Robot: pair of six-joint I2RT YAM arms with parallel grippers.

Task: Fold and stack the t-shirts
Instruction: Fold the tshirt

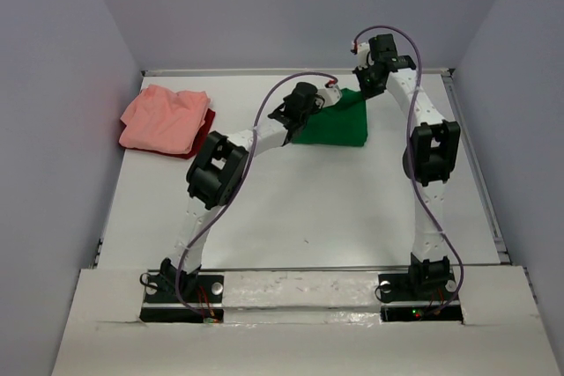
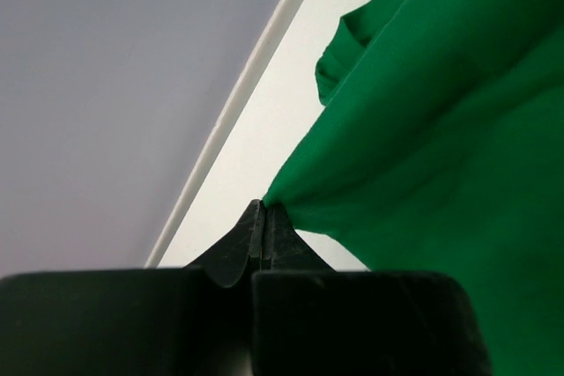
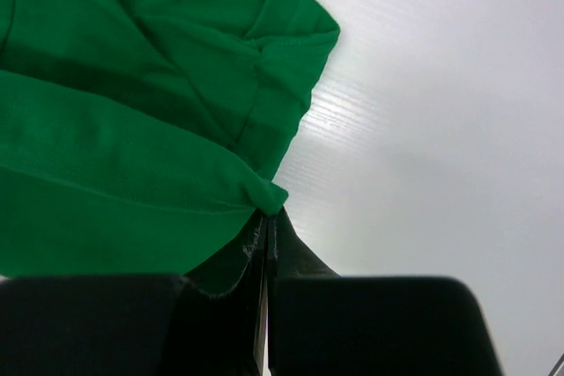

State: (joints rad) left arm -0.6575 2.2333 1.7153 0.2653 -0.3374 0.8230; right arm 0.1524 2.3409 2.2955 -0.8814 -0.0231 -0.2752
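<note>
- Looks like a robotics lab booth: plain grey walls (image 1: 53, 85) boxing in a white worktop (image 1: 335, 209).
- Left arm (image 1: 216, 172) and right arm (image 1: 432, 151) bolted at its near edge, purple cables (image 1: 264, 110) looping.

Left arm (image 1: 216, 173), right arm (image 1: 432, 151) far forward; left fingers (image 2: 236, 253), right fingers (image 3: 295, 257) tight together

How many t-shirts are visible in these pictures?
3. The green t-shirt is at the far centre. The salmon-pink t-shirt is at the far left. A dark red cloth lies under it, mostly hidden; more could be beneath.
</note>
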